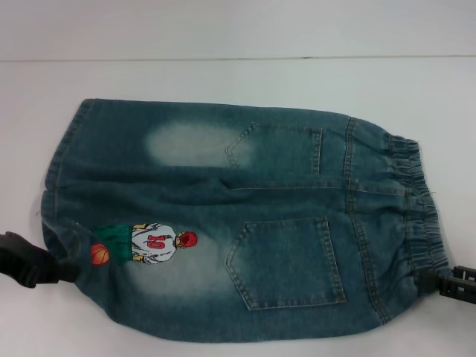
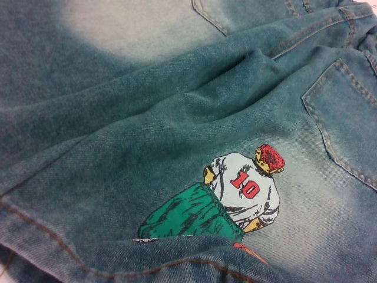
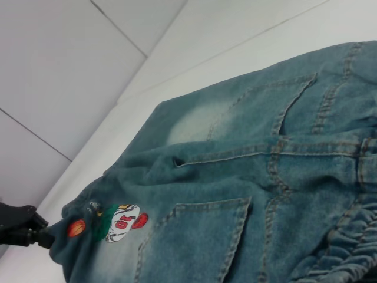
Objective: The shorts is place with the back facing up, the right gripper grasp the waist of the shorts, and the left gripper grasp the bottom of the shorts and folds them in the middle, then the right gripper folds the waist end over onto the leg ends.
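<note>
The blue denim shorts [image 1: 245, 216] lie flat on the white table, back up, both patch pockets showing. Their ruffled waist [image 1: 413, 201] points right and the flat leg hems [image 1: 63, 163] point left. An embroidered basketball player [image 1: 152, 242] sits near the front hem, and the left wrist view shows it [image 2: 241, 188] close up above a lifted hem edge [image 2: 88, 268]. My left gripper [image 1: 52, 262] is shut on the front leg hem, which bunches toward it; the right wrist view shows that left gripper [image 3: 41, 237] too. My right gripper [image 1: 440, 281] is closing on the waist's near corner at the frame's right edge.
The white table [image 1: 223, 74] extends behind the shorts to a seam line at the back. A narrow strip of bare table lies in front of the shorts.
</note>
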Tool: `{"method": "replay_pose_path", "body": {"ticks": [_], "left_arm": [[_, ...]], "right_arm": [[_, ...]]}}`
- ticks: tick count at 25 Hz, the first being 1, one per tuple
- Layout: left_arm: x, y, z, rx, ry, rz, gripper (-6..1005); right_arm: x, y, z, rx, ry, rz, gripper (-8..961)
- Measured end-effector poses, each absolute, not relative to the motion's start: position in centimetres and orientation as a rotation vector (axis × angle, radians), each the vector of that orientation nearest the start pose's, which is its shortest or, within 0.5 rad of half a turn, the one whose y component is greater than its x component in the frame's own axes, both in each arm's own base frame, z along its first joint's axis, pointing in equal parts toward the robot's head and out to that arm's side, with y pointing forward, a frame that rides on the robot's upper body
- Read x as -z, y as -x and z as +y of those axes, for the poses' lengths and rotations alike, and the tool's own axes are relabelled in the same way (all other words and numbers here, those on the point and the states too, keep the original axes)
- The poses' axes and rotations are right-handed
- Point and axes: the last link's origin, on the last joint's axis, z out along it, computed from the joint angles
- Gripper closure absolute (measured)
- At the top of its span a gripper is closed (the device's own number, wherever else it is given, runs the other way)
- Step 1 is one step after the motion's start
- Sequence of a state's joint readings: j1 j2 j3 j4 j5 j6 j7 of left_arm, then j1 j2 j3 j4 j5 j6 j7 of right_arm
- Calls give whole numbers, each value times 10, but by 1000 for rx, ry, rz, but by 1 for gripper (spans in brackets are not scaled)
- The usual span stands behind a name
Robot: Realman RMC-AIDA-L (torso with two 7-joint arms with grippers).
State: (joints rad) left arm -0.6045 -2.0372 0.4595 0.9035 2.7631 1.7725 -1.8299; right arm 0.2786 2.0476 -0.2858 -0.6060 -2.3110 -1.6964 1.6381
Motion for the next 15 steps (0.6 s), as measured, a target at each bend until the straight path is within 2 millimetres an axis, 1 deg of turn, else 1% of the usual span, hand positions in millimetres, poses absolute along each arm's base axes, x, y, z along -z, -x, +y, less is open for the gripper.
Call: {"method": "replay_pose_path", "body": {"ticks": [5,15], "left_arm": [[-56,316,308,-120,2724,-1249,921],[-55,317,307,-116,2723,-1261,920]], "right_arm": [[-26,-372,222,-702,2330,1493,401],[-30,-374,223,-688,2320,1490,623]]}}
